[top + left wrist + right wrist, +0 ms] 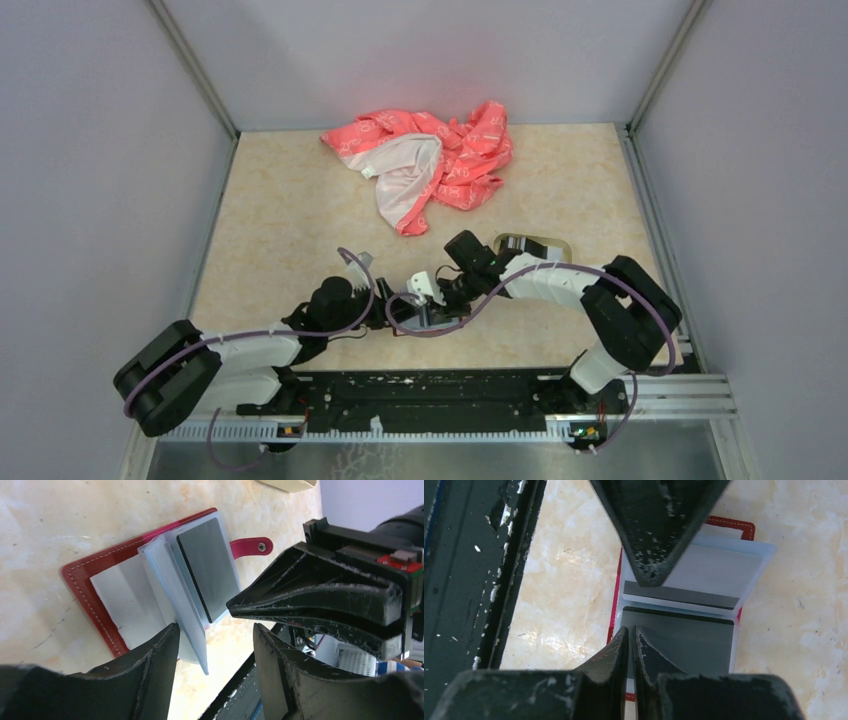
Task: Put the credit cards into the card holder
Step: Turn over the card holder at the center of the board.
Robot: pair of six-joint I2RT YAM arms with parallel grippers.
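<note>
The card holder [90,575] lies open on the table, dark red with grey-blue pocket leaves and a snap tab [250,546]. A dark credit card [207,567] sits in one of its pockets and also shows in the right wrist view [694,635]. My left gripper [215,650] is open, with a raised pocket leaf [187,615] standing between its jaws next to the left finger. My right gripper [631,635] is shut, and its tip [232,605] rests on the near edge of the card. In the top view both grippers [395,315] [430,305] meet over the holder and hide it.
An oval beige tray [558,244] with something dark in it lies behind the right arm. A crumpled pink-and-white cloth [425,165] lies at the back. The black base rail [474,580] runs along the near table edge, a short way from the holder.
</note>
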